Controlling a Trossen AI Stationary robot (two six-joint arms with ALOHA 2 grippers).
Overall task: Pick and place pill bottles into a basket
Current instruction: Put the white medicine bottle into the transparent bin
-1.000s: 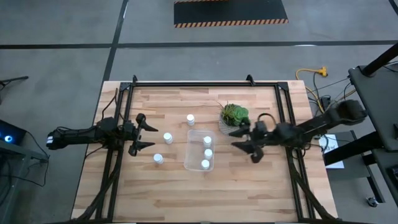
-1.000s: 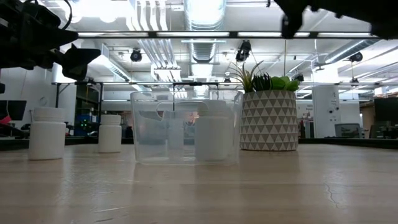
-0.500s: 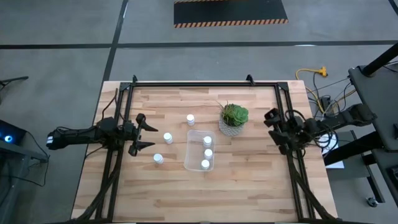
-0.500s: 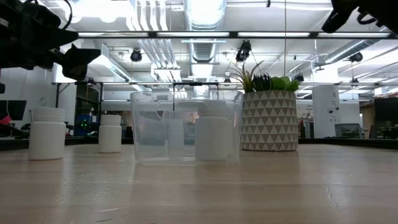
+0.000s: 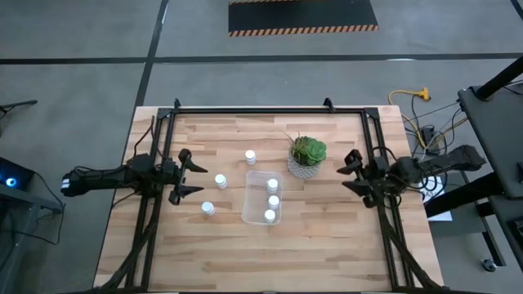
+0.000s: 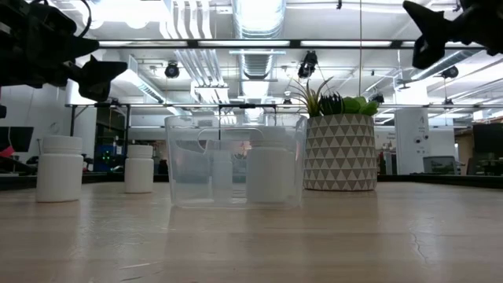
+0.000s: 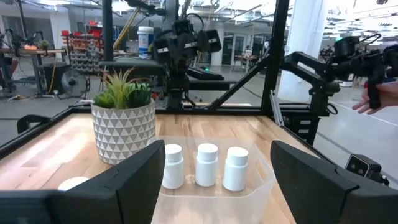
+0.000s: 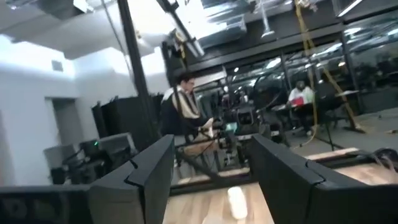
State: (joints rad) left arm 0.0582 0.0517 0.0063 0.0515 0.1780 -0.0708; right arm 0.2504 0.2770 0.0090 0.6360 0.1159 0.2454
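The left gripper (image 5: 189, 171) hovers at the worktop's (image 5: 245, 245) left side with its fingers spread and grasping nothing. Three pill bottles stand upright just in front of it: one near the front-left (image 5: 208, 207), one right ahead of the fingertips (image 5: 221, 180), one farther back (image 5: 250, 156). The clear basket (image 5: 254, 212) sits at centre and already holds three bottles (image 5: 272, 200) in a row. Beyond it stands the potted succulent (image 5: 307, 155). The right gripper (image 5: 351, 171) hangs at the right edge, fingers apart and empty, well apart from the loose bottles. The left arm is judged far nearer; the closest bottle lies straight ahead, its long axis vertical. From table height, the basket's wall blurs the bottles inside.
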